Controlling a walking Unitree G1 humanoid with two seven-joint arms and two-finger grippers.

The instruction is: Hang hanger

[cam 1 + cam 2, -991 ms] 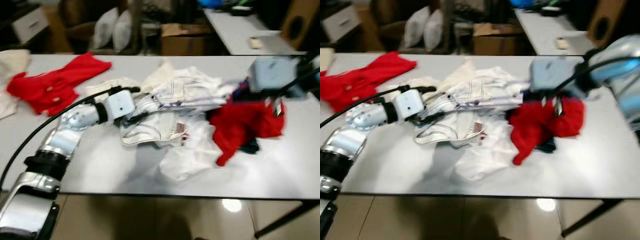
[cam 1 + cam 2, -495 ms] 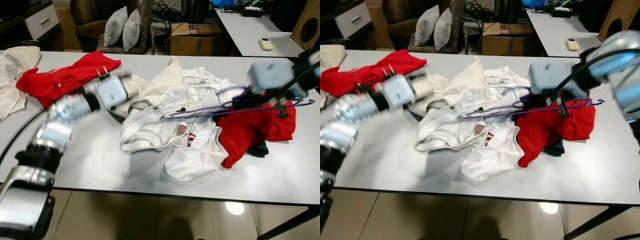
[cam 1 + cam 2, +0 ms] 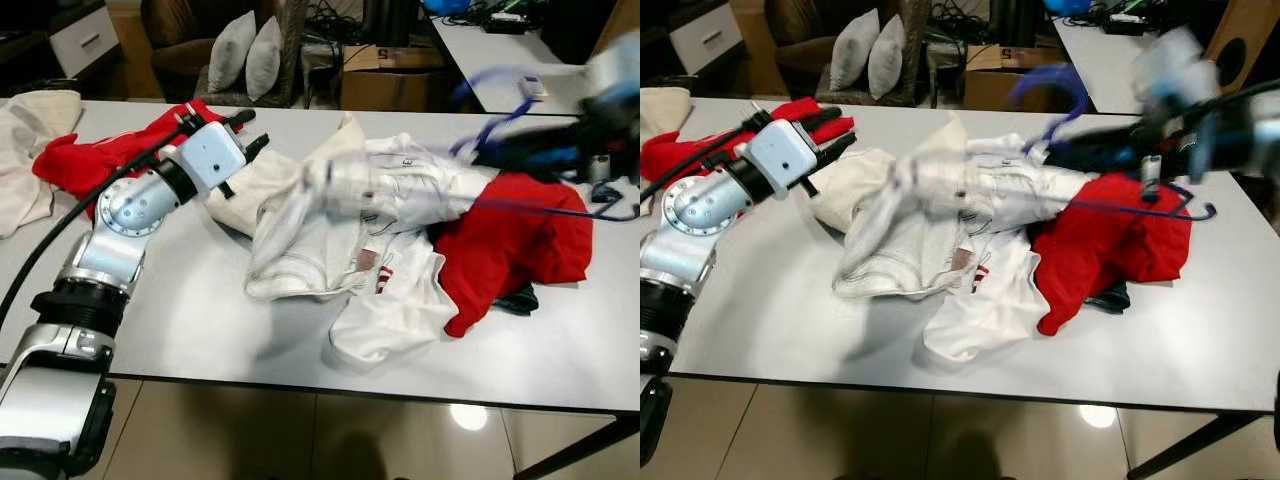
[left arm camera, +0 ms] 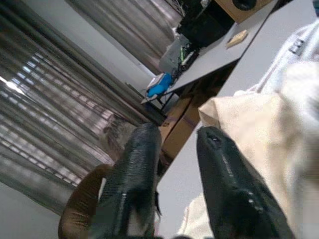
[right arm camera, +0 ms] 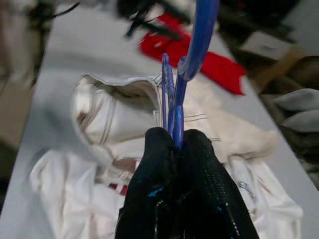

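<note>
Blue hanger [image 5: 185, 64] is clamped in the right claw [image 5: 175, 144], raised over the far right of the counter [image 3: 190, 320]. Lift it slowly, because a white garment [image 3: 940, 195] trails from it. The left claw [image 4: 174, 164] stays apart, empty.

The thin blue plastic hanger [image 5: 192, 55], smooth and faintly glossy, is pinched between the right gripper's [image 5: 175, 145] matt black, finely textured fingers. Beyond those jaws lies soft, creased white cloth clothing [image 3: 350, 215] with stitched seams, beside matt red cloth garments [image 3: 515, 240]. The smooth grey table top [image 3: 200, 310] shows a dull sheen. The left arm [image 3: 125, 215] is polished silver metal.
</note>
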